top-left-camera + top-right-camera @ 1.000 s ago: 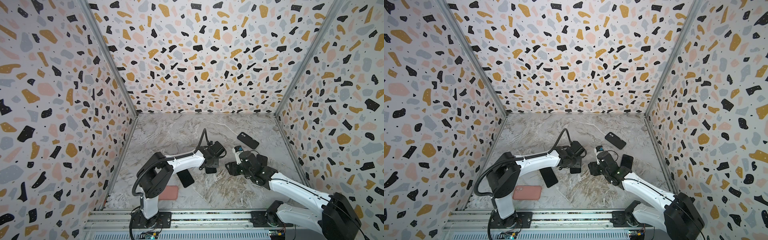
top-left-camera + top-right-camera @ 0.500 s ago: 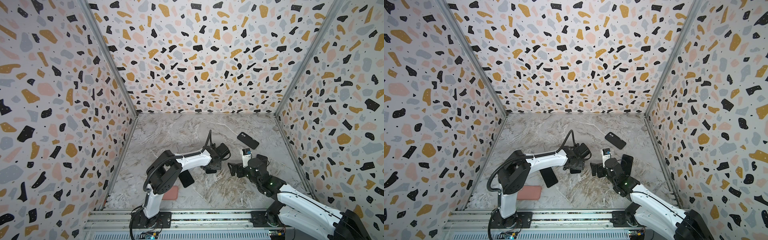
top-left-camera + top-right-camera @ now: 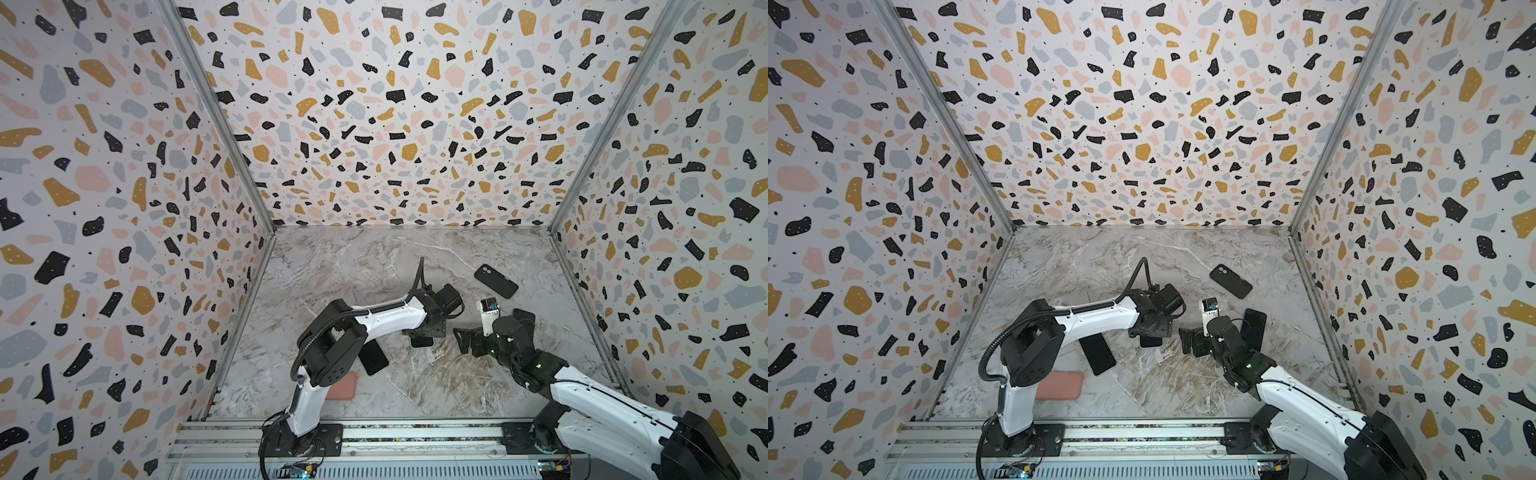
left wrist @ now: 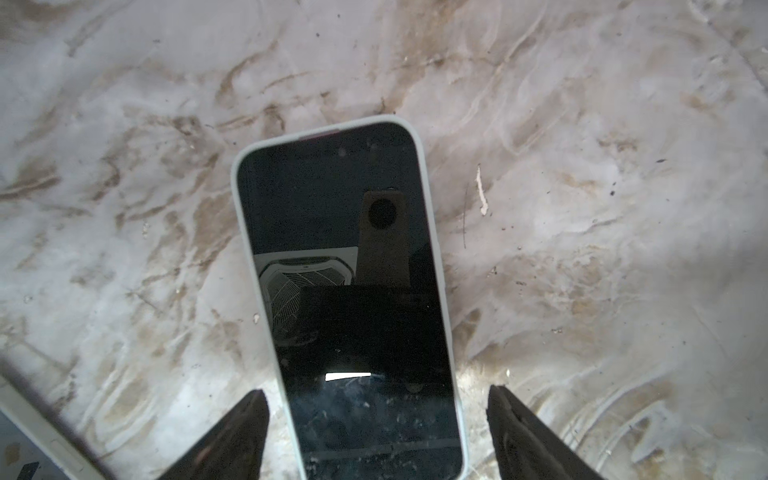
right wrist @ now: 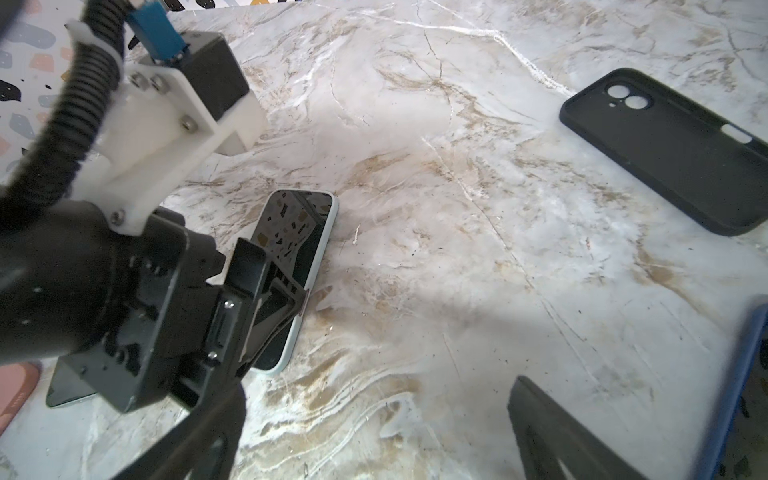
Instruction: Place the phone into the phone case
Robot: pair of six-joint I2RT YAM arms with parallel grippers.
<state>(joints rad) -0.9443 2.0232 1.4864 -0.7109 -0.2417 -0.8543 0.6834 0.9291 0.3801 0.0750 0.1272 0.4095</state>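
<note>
A dark-screened phone (image 4: pixel 349 270) with a thick pale mint rim lies flat, screen up, on the marble table (image 4: pixel 582 208). My left gripper (image 4: pixel 376 390) is open just above its near end, one finger on each side and both clear of the rim. Both top views show only the phone's (image 3: pixel 422 343) (image 3: pixel 1150 343) end from under the left gripper (image 3: pixel 424 332) (image 3: pixel 1152 330). The right gripper (image 5: pixel 374 388) is open over bare table to the right of the phone (image 5: pixel 299 266). An empty black phone case (image 3: pixel 496 281) (image 5: pixel 665 149) lies at the back right.
A second dark phone (image 3: pixel 374 357) lies under the left arm, with a pink case (image 3: pixel 1059 385) near the front rail. A dark blue case or phone (image 3: pixel 1254 328) lies just right of the right gripper (image 3: pixel 467 343). Patterned walls close three sides.
Both grippers' jaws have spread wider; the left is now open wider than the phone. The right arm's elbow has drawn back toward the front. The phone has stayed in place.
</note>
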